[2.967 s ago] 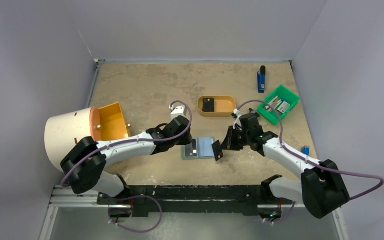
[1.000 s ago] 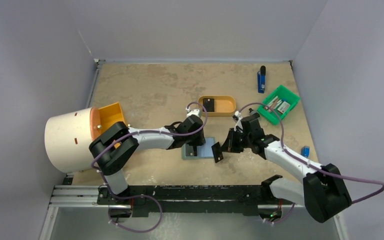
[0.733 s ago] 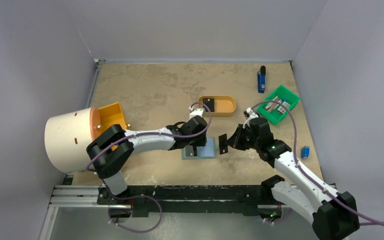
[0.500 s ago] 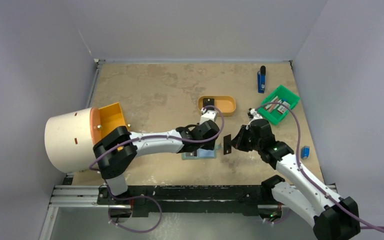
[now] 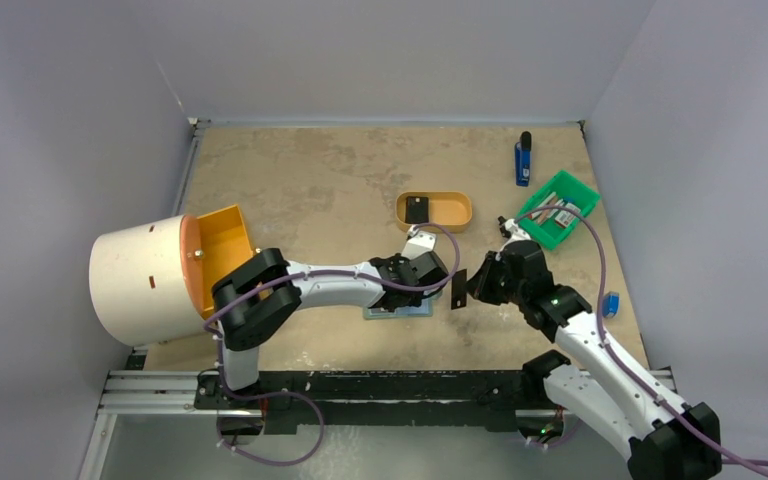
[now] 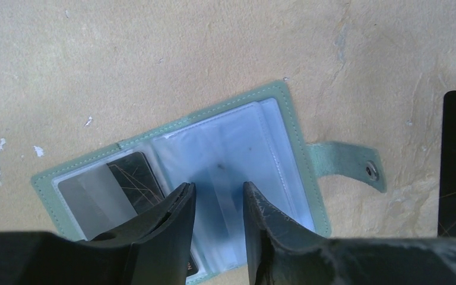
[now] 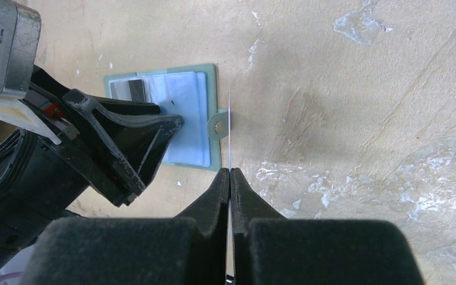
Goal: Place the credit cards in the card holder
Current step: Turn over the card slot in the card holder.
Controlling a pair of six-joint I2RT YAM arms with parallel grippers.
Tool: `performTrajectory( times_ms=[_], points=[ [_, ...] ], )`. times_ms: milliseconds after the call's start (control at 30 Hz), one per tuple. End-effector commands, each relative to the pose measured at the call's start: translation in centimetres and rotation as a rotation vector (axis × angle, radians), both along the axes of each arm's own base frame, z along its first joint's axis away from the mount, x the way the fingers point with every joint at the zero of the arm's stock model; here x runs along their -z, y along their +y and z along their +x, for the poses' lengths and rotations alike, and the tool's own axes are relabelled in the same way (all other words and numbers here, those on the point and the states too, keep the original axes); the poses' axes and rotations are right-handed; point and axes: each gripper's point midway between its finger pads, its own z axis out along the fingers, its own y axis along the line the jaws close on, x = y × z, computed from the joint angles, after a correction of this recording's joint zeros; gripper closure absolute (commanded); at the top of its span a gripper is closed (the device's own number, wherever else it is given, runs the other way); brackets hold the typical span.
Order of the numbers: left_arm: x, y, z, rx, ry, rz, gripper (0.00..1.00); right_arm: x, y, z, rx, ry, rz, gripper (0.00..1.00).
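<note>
1. Now, compared with three seconds earlier, the left gripper is seen shifted rightward across the sage-green soft fold-over card holder, from its left leaf to its right one. Its fingers are narrowly parted with nothing between them and are set over the clear sleeves; whether they press down cannot be told.
2. The holder is laid open and flat on the mottled beige counter, near the front edge and between the two arms. Its snap tab is turned toward the right arm. A dark card is already lodged in the left pocket.
3. The right gripper is clamped on a thin black credit card. A second ago the card was tilted at the holder's right edge; it has since been drawn back a little and stood upright. It is now just beside the tab and apart from the sleeves.
4. Insertion is judged not yet begun. The holder appears to be steadied first, after which the card would need to be levelled and slid in from the tab side.
</note>
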Motion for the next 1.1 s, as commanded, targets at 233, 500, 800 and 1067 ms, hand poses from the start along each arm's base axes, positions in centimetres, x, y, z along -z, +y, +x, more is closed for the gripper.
performTrajectory(
  times_ms=[233, 500, 800, 1067],
  points=[
    [-1.3, 1.7, 1.1, -0.064, -0.082, 0.046, 0.86, -1.4, 0.7, 0.9, -0.007, -0.033, 0.027, 1.0],
    [-1.9, 1.6, 1.1, -0.065, -0.087, 0.019, 1.0, -1.2, 1.2, 1.1, -0.024, -0.024, 0.039, 1.0],
    [-3.4, 1.5, 1.1, -0.075, -0.11, -0.037, 1.0, -1.3, 3.2, 1.6, -0.127, -0.035, 0.079, 1.0],
    [-4.8, 1.8, 1.3, -0.097, -0.14, -0.077, 1.0, -0.8, 6.1, 0.8, -0.292, 0.011, 0.178, 1.0]
  ],
)
